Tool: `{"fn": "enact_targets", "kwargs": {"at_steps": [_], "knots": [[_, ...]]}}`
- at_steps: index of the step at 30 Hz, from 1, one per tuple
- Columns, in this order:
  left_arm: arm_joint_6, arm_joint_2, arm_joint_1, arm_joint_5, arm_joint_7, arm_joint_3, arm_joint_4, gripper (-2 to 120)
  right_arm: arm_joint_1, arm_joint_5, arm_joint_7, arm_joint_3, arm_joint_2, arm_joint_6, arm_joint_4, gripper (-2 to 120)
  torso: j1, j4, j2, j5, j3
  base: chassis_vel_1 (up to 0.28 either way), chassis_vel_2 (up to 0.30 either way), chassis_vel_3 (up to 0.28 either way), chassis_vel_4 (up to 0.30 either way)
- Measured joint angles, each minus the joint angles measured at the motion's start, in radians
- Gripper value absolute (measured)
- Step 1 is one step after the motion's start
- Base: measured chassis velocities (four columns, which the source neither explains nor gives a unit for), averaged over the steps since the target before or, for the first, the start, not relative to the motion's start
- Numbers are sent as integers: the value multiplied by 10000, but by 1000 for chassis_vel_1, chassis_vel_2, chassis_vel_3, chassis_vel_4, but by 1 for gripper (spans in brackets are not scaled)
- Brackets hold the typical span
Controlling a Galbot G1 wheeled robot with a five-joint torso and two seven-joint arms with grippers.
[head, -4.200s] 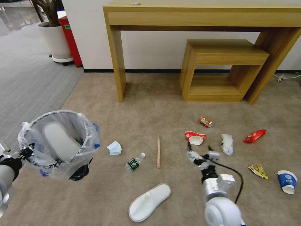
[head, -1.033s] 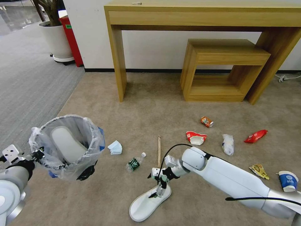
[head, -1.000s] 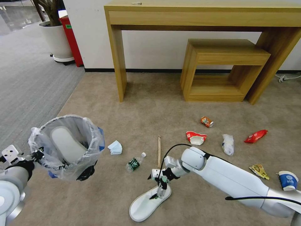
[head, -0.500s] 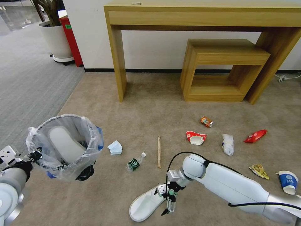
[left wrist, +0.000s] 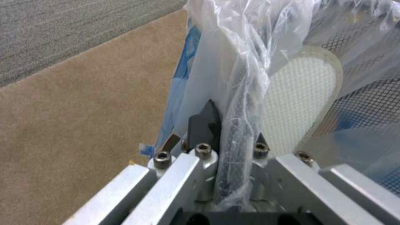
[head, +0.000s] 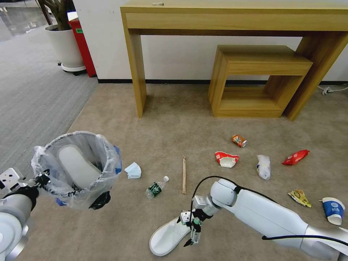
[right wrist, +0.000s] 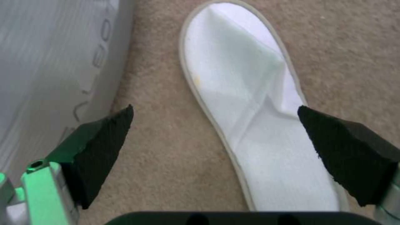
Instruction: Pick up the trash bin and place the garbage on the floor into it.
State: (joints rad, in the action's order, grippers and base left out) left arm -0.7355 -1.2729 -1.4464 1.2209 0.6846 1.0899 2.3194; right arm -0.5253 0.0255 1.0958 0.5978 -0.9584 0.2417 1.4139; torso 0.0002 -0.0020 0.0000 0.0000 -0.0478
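Left gripper (head: 40,179) was clamped on the rim of the small round black trash bin lined with crinkly translucent plastic (head: 78,168), held off the beige short-pile carpet (head: 174,123); right gripper (head: 193,237), fingers spread apart, hung just over the white flat fabric slipper (head: 167,237) lying there

The left gripper (left wrist: 225,131) pinches the crinkly plastic-lined rim of the black mesh trash bin (left wrist: 367,93), a white slipper (left wrist: 298,103) inside, above beige carpet (left wrist: 75,118).
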Motion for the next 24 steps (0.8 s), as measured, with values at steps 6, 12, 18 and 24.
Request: {"fn": "enact_targets", "kwargs": {"at_steps": [6, 12, 18, 24], "knots": [[0, -2, 8, -9, 0, 1, -18, 1, 39, -87, -24, -94, -223, -300, -447, 100, 0, 0, 0, 1, 0, 0, 0, 0, 0], [0, 47, 8, -11, 0, 8, -29, 1, 36, -189, -69, -260, -511, -554, -844, 100, 0, 0, 0, 0, 0, 0, 0, 0, 0], [0, 55, -16, -54, -8, -15, -48, 1, 103, -192, -70, -438, -728, -841, -1255, 100, 0, 1, 0, -1, 0, 0, 0, 0, 0], [0, 71, -25, -90, -10, -36, -32, 1, 188, -165, 342, -545, -1073, -1749, -1781, 100, 0, 0, 0, -1, 0, 0, 0, 0, 0]]}}
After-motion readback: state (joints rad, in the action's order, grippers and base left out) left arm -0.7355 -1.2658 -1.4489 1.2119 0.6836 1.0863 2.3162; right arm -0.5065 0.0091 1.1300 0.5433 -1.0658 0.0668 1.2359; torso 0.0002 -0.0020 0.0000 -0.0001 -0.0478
